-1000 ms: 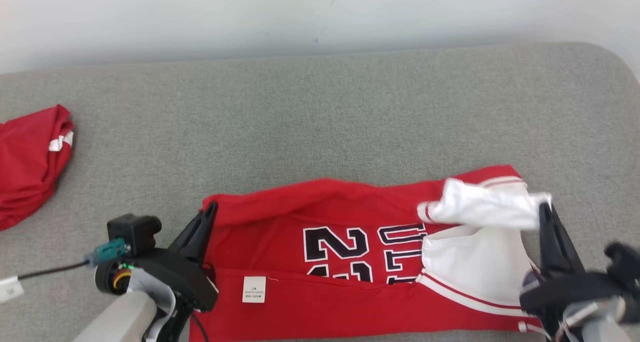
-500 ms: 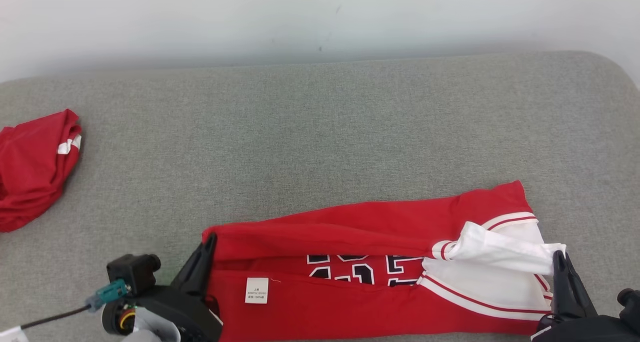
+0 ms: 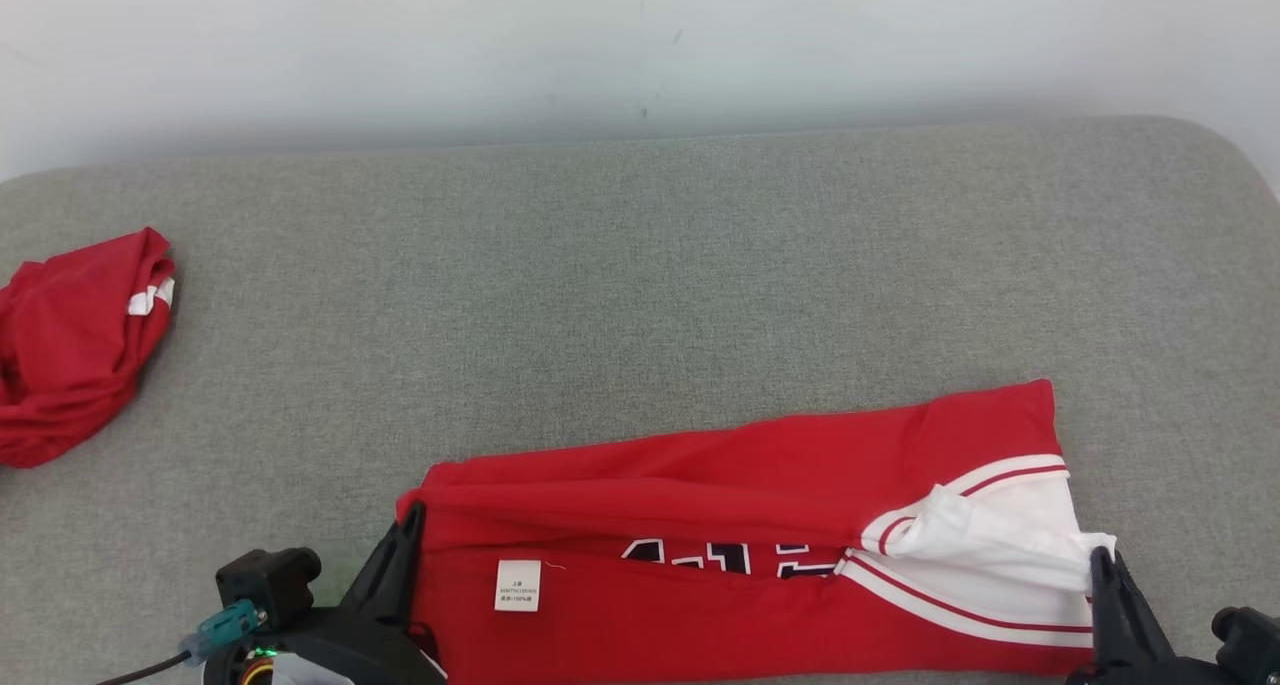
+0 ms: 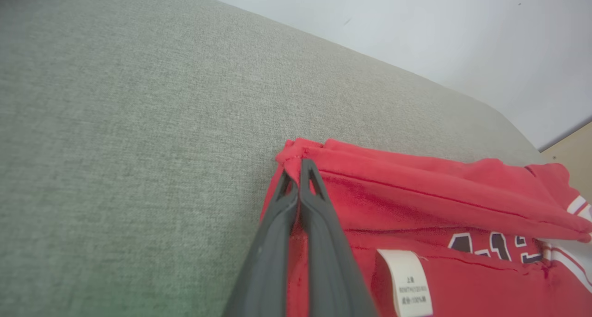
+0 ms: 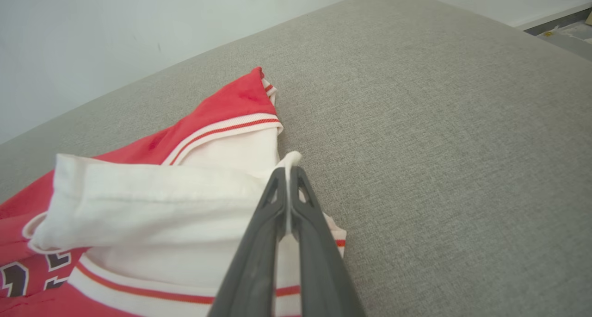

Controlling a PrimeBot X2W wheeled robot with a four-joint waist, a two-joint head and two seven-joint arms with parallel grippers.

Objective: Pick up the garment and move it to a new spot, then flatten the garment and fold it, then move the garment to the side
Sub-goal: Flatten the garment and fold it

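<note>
Lengthwise fold of a red basketball jersey (image 3: 720,485), which lies along the near edge of a grey upholstered pad (image 3: 640,265). The left gripper (image 4: 300,169) has its fingers pressed together on the red hem corner. The right gripper (image 5: 287,178) pinches a white edge of the same jersey at the opposite end. A folded-over red layer partly covers the printed numerals (image 3: 740,557), and a white care label (image 3: 517,585) shows on the near panel.

The fold appears to be under way. For a clean result, the two pinched ends should travel together and at equal height, with the cloth between them drawn lightly taut, so that the folded edge lands parallel to the near edge. The white fabric at the right end is bunched and would likely crease unless it is spread before the release. A second red garment (image 3: 70,355) lies crumpled well apart, at the left.
</note>
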